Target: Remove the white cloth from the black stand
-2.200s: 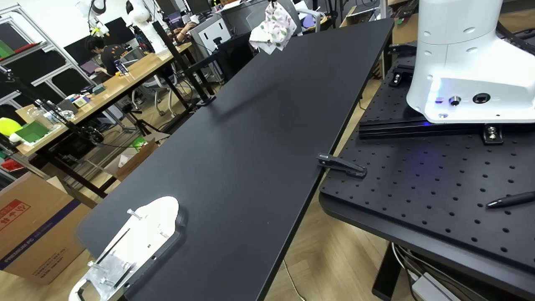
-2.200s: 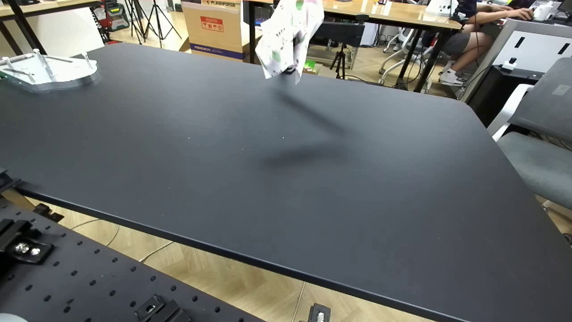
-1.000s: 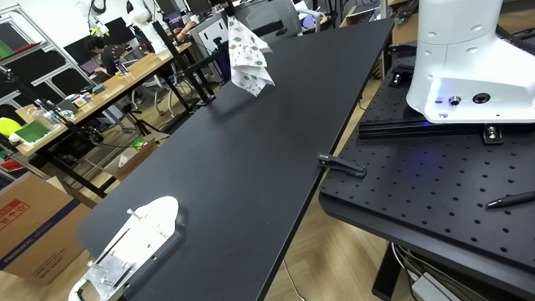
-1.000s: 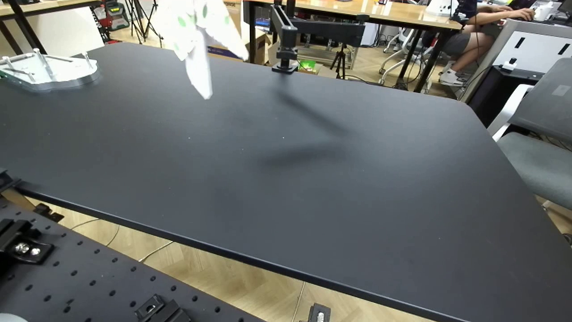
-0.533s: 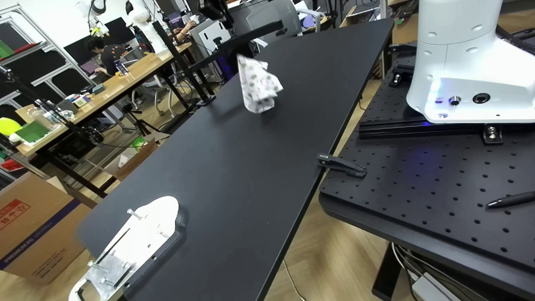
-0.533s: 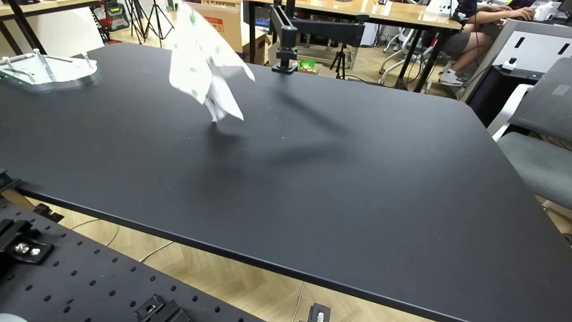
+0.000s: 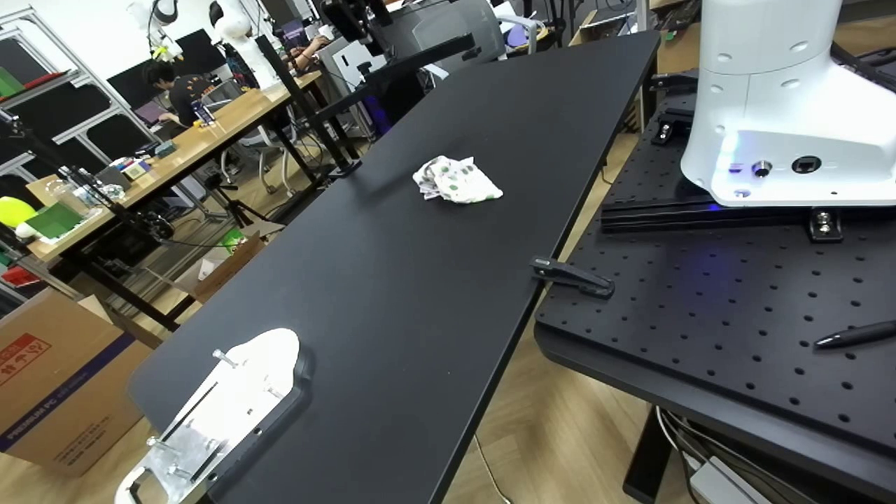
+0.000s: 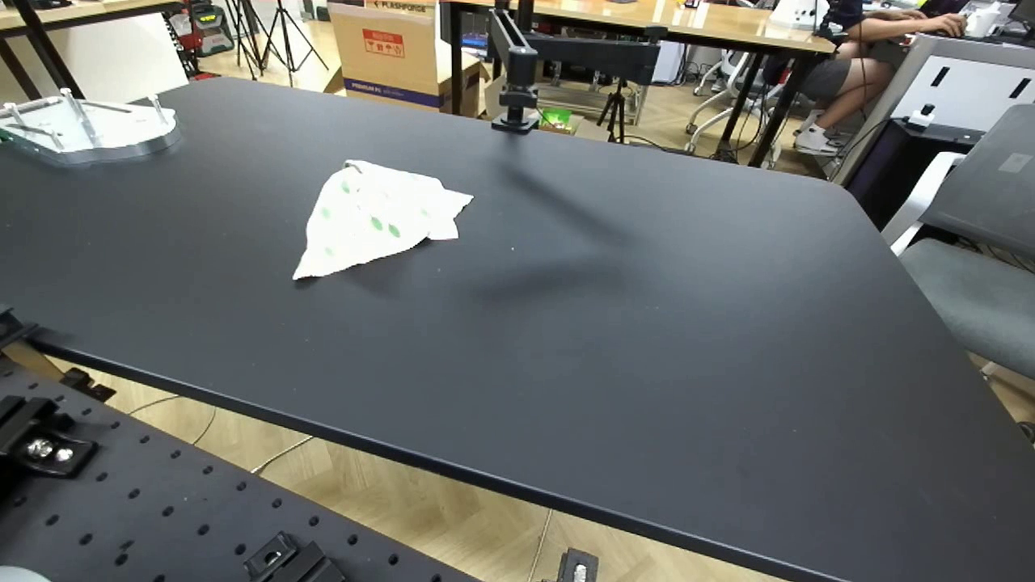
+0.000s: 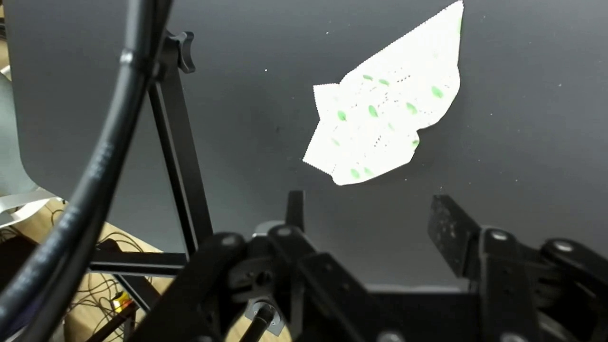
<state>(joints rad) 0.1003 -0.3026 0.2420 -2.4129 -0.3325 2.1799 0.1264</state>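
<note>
The white cloth [image 7: 458, 180], printed with green leaves, lies crumpled on the dark table in both exterior views, and the cloth [image 8: 380, 214] touches nothing but the tabletop. Beyond it rises the black stand [image 7: 420, 63], clamped at the table's far edge, its horizontal bar bare; the stand [image 8: 517, 81] also shows bare there. In the wrist view the cloth [image 9: 384, 104] is ahead of the fingertips, with the stand's bar [image 9: 183, 142] off to the left. My gripper [image 9: 368, 195] is open, empty and above the table. At an exterior view's top edge, the gripper [image 7: 378, 40] is partly cut off.
A white metal plate with pegs [image 7: 234, 399] lies at one end of the table. A black clamp [image 7: 574, 278] grips the near edge, by the white robot base [image 7: 763, 105]. A grey chair [image 8: 978, 218] stands beside the table. A thick cable [image 9: 107, 142] crosses the wrist view.
The cloth hung from my gripper a second ago; it dropped and now lies on the table. My jaws have opened, and the gripper has shifted slightly in an exterior view.
</note>
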